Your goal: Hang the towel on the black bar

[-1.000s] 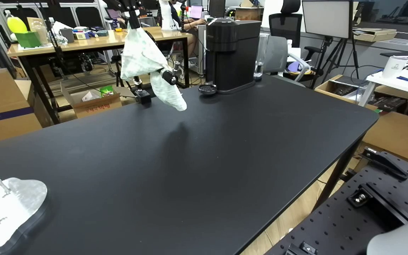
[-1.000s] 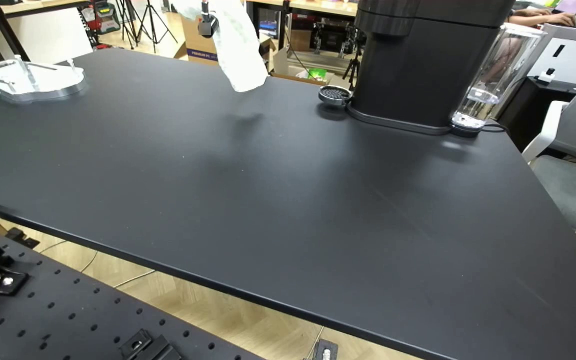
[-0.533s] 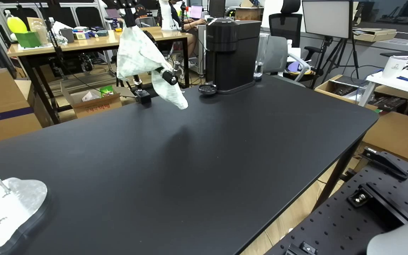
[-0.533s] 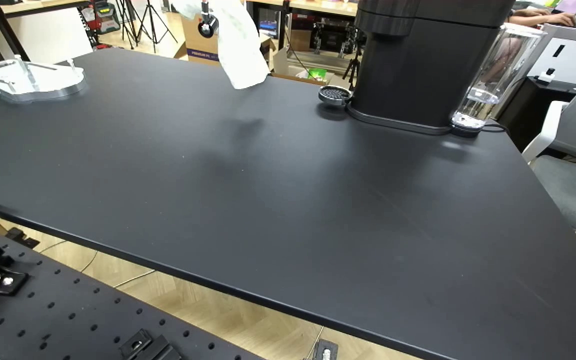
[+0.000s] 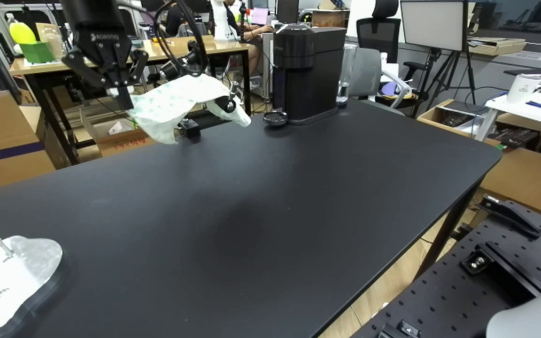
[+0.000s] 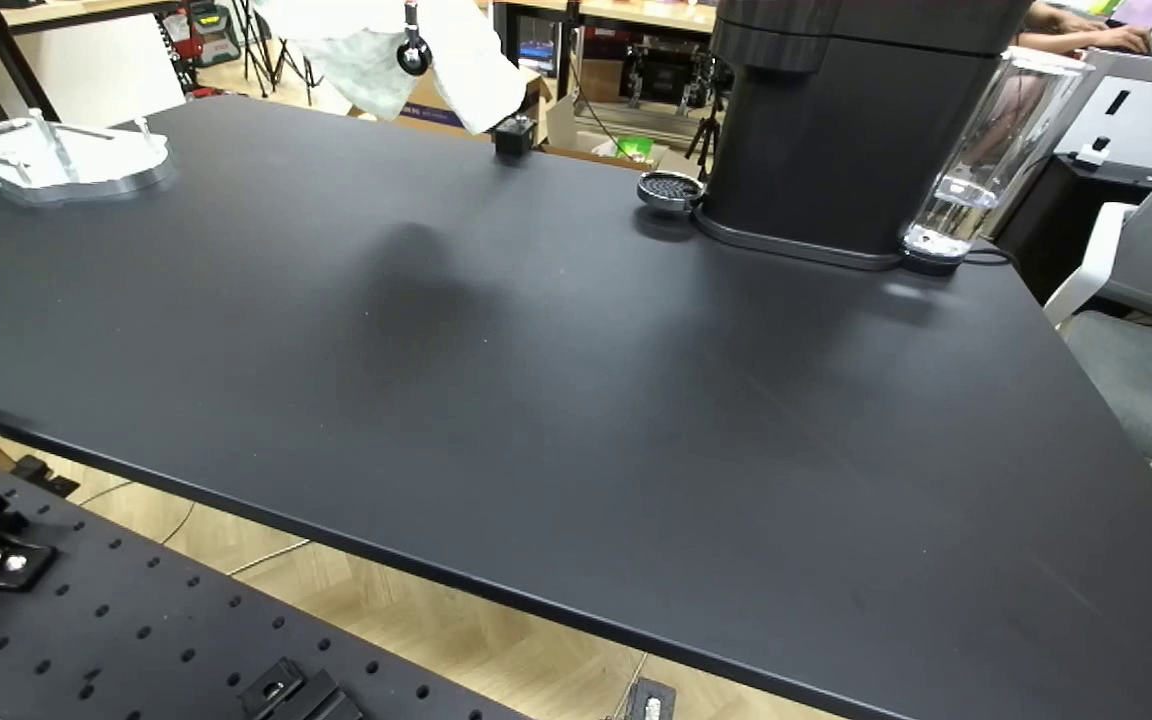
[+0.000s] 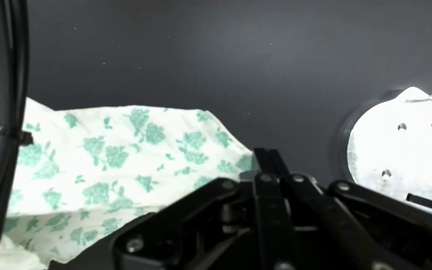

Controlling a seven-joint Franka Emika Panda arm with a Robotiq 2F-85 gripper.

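Currently one towel (image 5: 172, 105), white with green flowers, drapes over one black bar (image 5: 227, 103), its lower edges hanging free of the tabletop (image 5: 275, 234). Gripper (image 7: 267, 154): pressed together, pinching one towel edge, cloth stretched between it and the bar. Stand base (image 6: 513, 138) sits at the tabletop's far edge, both exterior views. Room: broad stretch of tabletop between one black machine (image 5: 305, 75) and one metal plate (image 5: 38, 256).

Free room across tabletop (image 6: 576, 430); black bar (image 5: 227, 104), towel (image 5: 172, 105), machine (image 5: 310, 75) (tall) crowd far edge.
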